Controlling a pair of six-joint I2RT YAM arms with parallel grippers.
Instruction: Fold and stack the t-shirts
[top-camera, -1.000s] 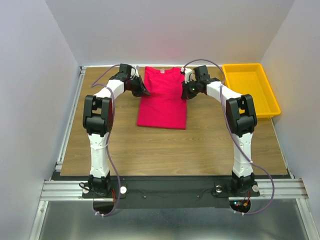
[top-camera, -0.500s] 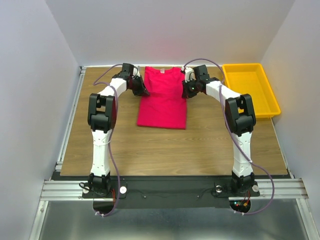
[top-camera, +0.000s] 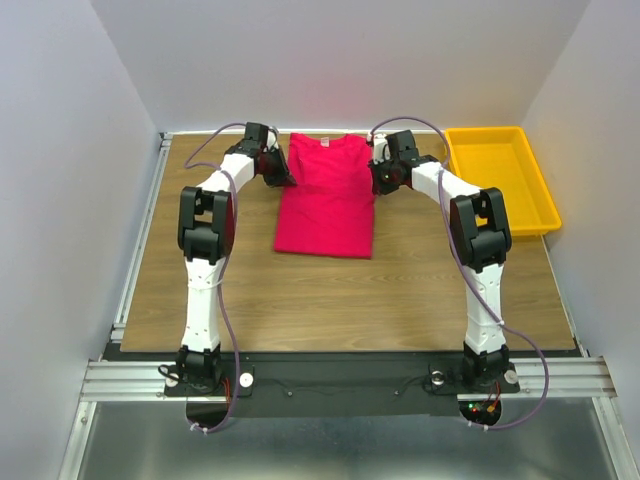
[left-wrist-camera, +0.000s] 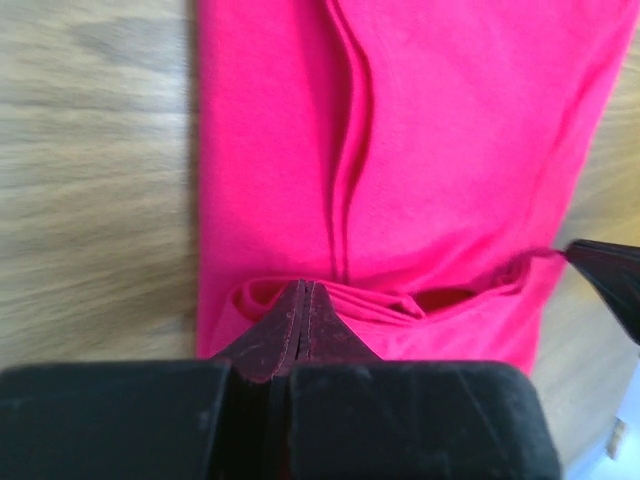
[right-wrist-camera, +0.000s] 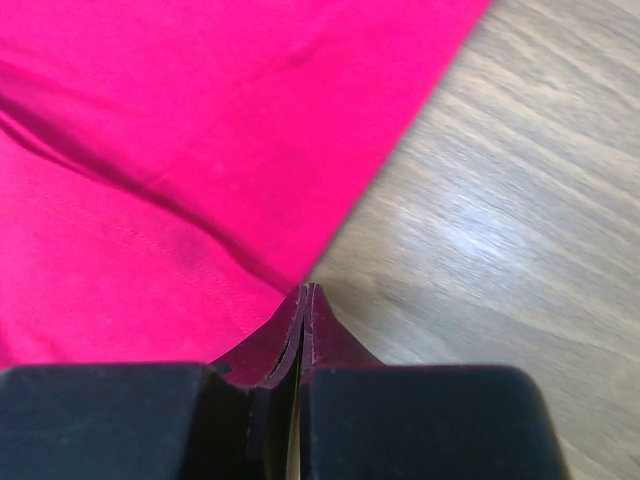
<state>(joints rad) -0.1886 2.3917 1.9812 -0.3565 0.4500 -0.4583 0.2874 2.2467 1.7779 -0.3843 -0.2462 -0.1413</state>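
Left tool (left-wrist-camera: 303, 292) is closed, pinching a bunched fold of the t-shirt (top-camera: 327, 195); right tool (right-wrist-camera: 305, 290) is closed on its opposite edge. We find the t-shirt folded narrow, flat on the bench (top-camera: 330, 290), far end, apart from a tray (top-camera: 497, 165).

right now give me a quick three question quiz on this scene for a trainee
1. True or false: a shirt lies in the yellow tray.
2. Where is the t-shirt? A flat on the table between the grippers; B in the tray; C draped over an arm.
3. Fill in: the left gripper and right gripper are both ____.
Key: 1 false; 2 A; 3 shut.
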